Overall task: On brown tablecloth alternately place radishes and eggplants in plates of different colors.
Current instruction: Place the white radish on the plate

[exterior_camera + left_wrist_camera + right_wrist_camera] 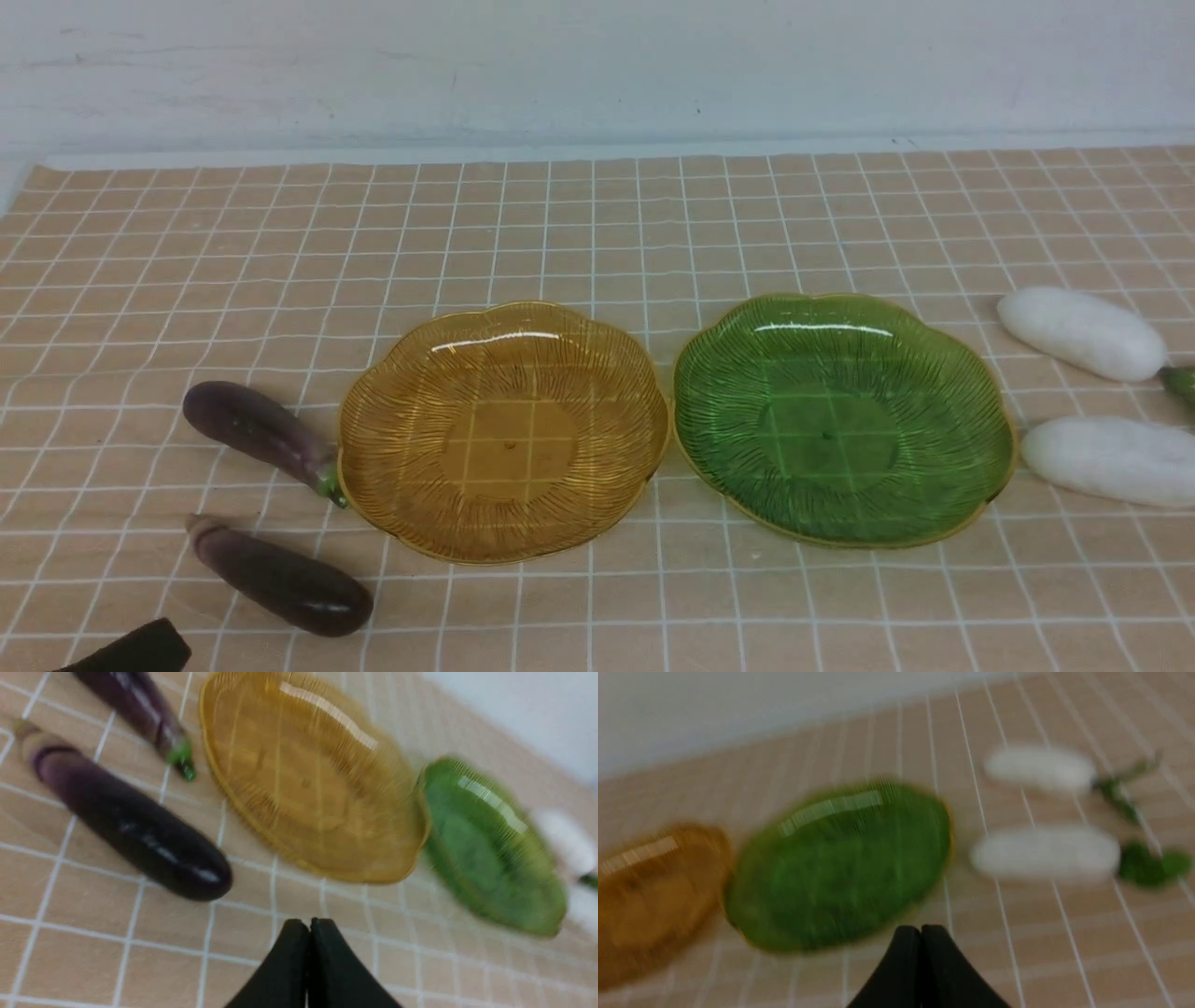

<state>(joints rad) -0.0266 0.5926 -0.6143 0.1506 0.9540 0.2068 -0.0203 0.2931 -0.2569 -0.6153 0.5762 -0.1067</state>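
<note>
An amber-yellow plate (504,431) and a green plate (843,418) sit side by side, both empty, on the brown tablecloth (597,224). Two purple eggplants lie left of the amber plate: the paler far one (261,431) with its green stem at the rim, the darker near one (280,579). Two white radishes lie right of the green plate, one farther (1081,332), one nearer (1111,459). My left gripper (309,926) is shut and empty, near the darker eggplant (126,826); its tip shows at the front view's bottom left (140,649). My right gripper (920,931) is shut and empty, near the green plate (840,863).
A pale wall (597,65) runs behind the cloth's far edge. Bare cloth lies beyond the plates and in front of them. Both wrist views are blurred.
</note>
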